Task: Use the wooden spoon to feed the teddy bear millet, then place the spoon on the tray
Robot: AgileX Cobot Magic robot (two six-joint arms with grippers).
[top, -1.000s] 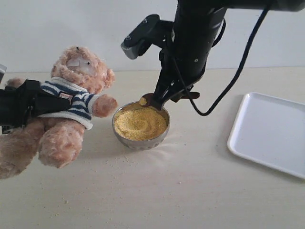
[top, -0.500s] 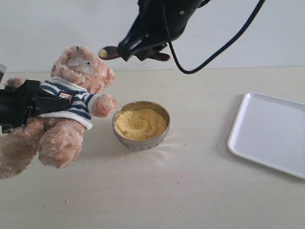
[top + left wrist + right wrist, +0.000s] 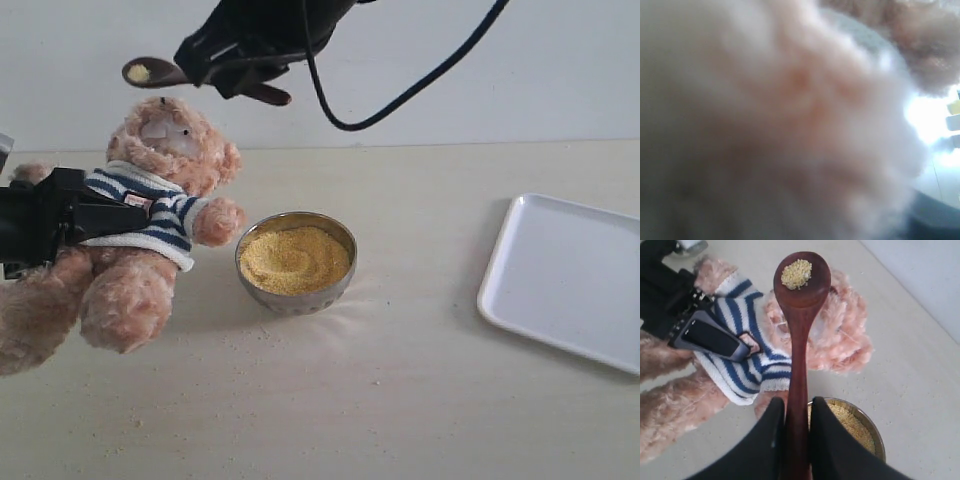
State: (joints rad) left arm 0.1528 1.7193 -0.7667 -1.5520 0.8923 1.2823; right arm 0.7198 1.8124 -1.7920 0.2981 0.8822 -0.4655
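The teddy bear [image 3: 165, 150] leans at the left in its striped shirt, and my left gripper [image 3: 95, 215] is shut across its torso. In the left wrist view mostly blurred bear fur [image 3: 790, 110] shows. My right gripper [image 3: 215, 58] is shut on the handle of the wooden spoon [image 3: 150, 72], held level just above the bear's head with a little millet in its bowl. In the right wrist view the wooden spoon [image 3: 800, 285] reaches out over the bear [image 3: 840, 335] from my right gripper [image 3: 796, 407]. The metal bowl of millet [image 3: 295, 262] stands beside the bear's paw. The white tray [image 3: 570, 275] lies at the far right.
Loose grains are scattered on the beige tabletop [image 3: 330, 400] round the bowl. The right arm's black cable [image 3: 420, 85] hangs over the middle of the table. A pale wall stands behind.
My right gripper lifted the spoon out of the millet bowl and carried it up and left, from the bowl's rim to above the bear's head. The bear and left gripper stayed put.
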